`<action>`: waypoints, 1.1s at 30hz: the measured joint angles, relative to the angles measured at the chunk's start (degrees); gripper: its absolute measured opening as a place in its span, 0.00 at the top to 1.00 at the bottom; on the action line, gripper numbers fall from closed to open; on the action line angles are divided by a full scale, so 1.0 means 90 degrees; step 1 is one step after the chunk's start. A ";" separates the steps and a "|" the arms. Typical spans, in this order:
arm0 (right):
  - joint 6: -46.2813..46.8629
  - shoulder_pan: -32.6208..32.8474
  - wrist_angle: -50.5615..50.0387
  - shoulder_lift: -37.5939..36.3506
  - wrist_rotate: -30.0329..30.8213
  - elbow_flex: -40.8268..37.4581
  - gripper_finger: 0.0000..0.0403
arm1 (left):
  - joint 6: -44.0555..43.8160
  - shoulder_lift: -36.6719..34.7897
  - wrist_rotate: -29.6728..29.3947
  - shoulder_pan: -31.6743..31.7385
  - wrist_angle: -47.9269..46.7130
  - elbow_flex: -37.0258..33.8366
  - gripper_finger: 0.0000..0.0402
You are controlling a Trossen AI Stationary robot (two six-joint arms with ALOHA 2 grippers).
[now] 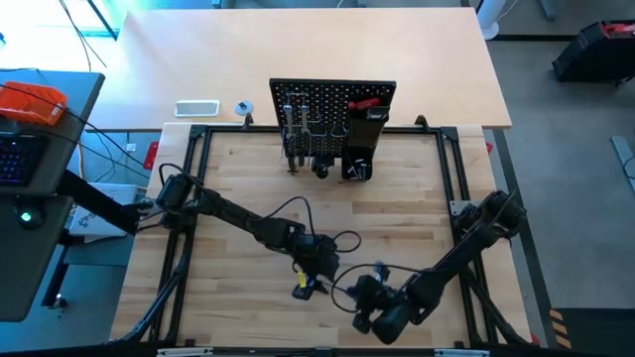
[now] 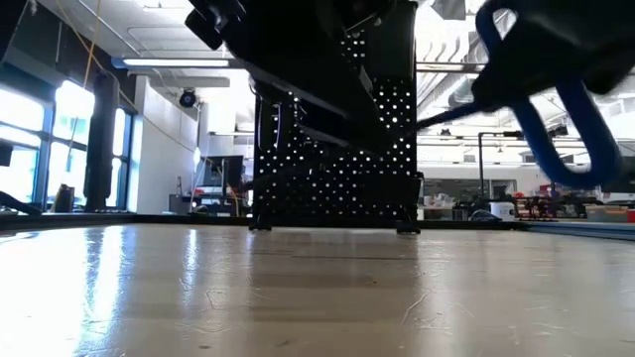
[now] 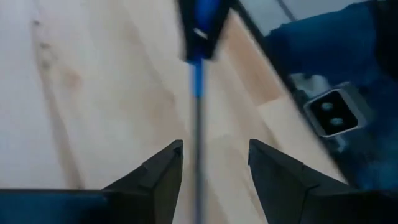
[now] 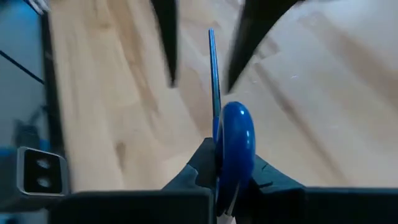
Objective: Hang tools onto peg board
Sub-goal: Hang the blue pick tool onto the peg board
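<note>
The peg board (image 1: 332, 104) stands upright at the table's far middle with several tools hanging on it, and it also shows in the low view (image 2: 337, 149). Near the front middle, my right gripper (image 4: 231, 158) is shut on a blue-handled hex key (image 4: 236, 134). The key's thin shaft (image 3: 198, 124) runs between the open fingers of my left gripper (image 3: 214, 149) and appears to touch neither. In the high view my left gripper (image 1: 322, 260) faces my right gripper (image 1: 372, 290) at close range. My right gripper pinches the hex key's blue handle (image 4: 237, 146) between its two fingers. The shaft (image 4: 212, 68) sticks out ahead of the fingers toward my left gripper. The key is lifted clear of the table.
A small yellow-and-black thing (image 1: 304, 289) is part of my left gripper. Black frame rails (image 1: 198, 134) border the work area. A white box (image 1: 196, 108) and a small blue-and-white item (image 1: 244, 109) lie on the far table, left of the board.
</note>
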 joint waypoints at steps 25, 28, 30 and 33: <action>-0.1291 -0.0614 -0.1938 -0.0010 -0.1278 0.1333 0.98 | -0.0305 0.0002 -0.0277 -0.0002 -0.0014 0.0000 0.94; -0.1291 -0.0615 -0.1949 -0.0010 -0.1289 0.1333 0.98 | -0.0198 0.0002 -0.0389 -0.0012 -0.0017 0.0000 0.98; -0.1283 -0.0614 -0.1948 -0.0010 -0.1289 0.1333 0.98 | -0.0119 0.0002 -0.0418 -0.0038 -0.0013 0.0001 0.98; -0.1278 -0.0613 -0.1952 -0.0010 -0.1292 0.1333 0.98 | -0.0011 0.0002 -0.0588 -0.0107 -0.0015 0.0000 0.99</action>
